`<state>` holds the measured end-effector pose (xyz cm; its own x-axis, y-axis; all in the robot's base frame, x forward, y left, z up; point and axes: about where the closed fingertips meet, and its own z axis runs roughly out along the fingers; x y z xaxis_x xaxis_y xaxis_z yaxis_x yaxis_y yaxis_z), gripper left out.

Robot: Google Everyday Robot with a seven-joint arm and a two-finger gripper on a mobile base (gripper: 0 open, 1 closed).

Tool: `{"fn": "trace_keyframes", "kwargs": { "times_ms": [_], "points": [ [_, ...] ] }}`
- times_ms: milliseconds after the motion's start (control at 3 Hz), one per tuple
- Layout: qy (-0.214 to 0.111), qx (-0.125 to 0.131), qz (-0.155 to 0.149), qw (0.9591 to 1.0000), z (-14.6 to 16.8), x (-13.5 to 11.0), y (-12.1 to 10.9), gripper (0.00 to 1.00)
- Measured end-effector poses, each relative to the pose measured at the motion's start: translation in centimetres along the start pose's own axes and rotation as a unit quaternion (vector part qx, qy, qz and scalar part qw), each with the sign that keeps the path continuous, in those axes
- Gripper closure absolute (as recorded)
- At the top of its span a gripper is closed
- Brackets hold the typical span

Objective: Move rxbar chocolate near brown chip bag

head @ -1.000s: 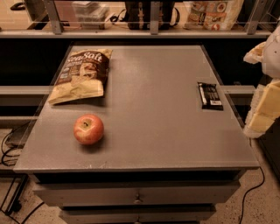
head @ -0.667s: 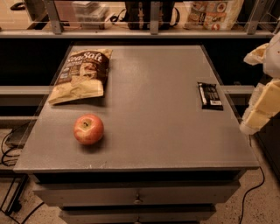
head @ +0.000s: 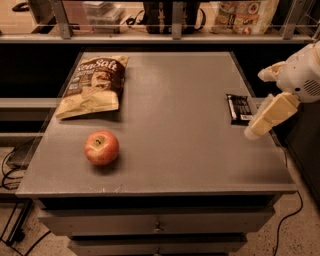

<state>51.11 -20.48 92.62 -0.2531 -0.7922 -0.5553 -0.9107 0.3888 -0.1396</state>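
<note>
The rxbar chocolate [head: 238,108] is a small flat black bar with a white stripe, lying near the right edge of the grey table [head: 175,150]. The brown chip bag [head: 94,84] lies flat at the table's back left, with white "Sea Salt" lettering on its dark top. My gripper [head: 255,105] comes in from the right, just right of the bar and above the table's right edge. Its two cream fingers [head: 272,116] are spread apart and hold nothing.
A red apple [head: 101,147] sits on the front left of the table, in front of the chip bag. A shelf with a rail and packages [head: 245,15] runs behind the table. Drawers [head: 157,225] are below the front edge.
My gripper has moved left and a little down, closer to the rxbar chocolate. The bar, chip bag and apple have not moved.
</note>
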Motion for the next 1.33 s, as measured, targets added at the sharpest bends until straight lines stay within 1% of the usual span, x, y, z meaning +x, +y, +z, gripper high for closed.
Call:
{"fn": "trace_keyframes", "kwargs": {
  "times_ms": [333, 667, 1000, 1333],
  "points": [
    [-0.03, -0.006, 0.008, 0.9995, 2.9, -0.4, -2.7, 0.0],
    [-0.031, -0.009, 0.011, 0.9994, 3.4, -0.2, -3.0, 0.0],
    [-0.022, -0.006, 0.019, 0.9995, 4.1, 0.5, -2.9, 0.0],
    [-0.016, 0.005, 0.003, 0.9999, 5.5, 0.9, -4.5, 0.0]
  ]
}}
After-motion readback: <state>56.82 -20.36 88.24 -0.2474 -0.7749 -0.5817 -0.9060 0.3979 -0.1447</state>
